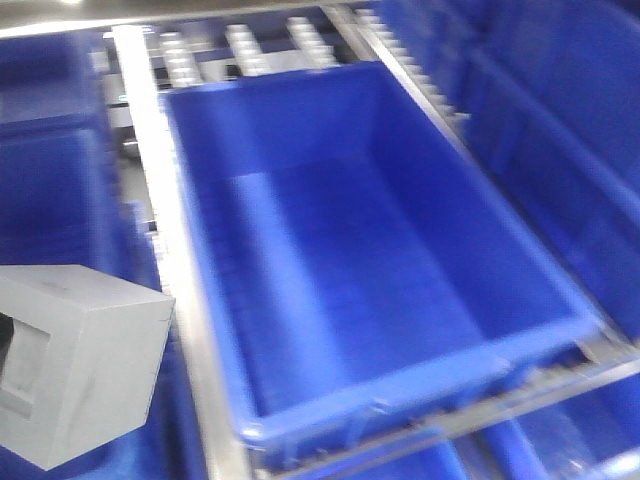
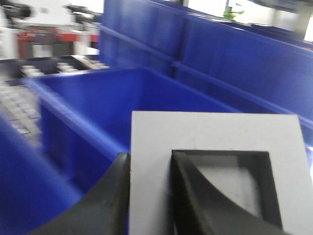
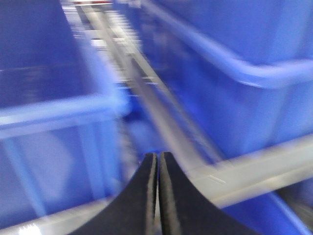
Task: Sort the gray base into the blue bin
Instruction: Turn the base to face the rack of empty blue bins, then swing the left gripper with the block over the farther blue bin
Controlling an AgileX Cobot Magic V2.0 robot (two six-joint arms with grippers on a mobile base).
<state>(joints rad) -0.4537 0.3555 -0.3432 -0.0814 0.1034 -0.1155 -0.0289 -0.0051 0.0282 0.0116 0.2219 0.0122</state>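
The gray base (image 1: 85,360) hangs in the air at the lower left of the front view, left of the blue bin (image 1: 390,400). In the left wrist view the gray base (image 2: 215,137) fills the lower right, its square recess facing the camera. My left gripper (image 2: 150,164) is shut on the wall of the base, one finger outside and one inside the recess. Beyond it lies the blue bin (image 2: 73,90), with nothing inside. My right gripper (image 3: 157,159) is shut with nothing held, over a metal rail between bins.
Metal conveyor rails (image 1: 165,200) with rollers (image 1: 245,45) frame the bin. More blue totes (image 1: 560,140) stand to the right, left and front. In the right wrist view blue totes (image 3: 234,63) flank a metal rail (image 3: 161,122). All views are motion-blurred.
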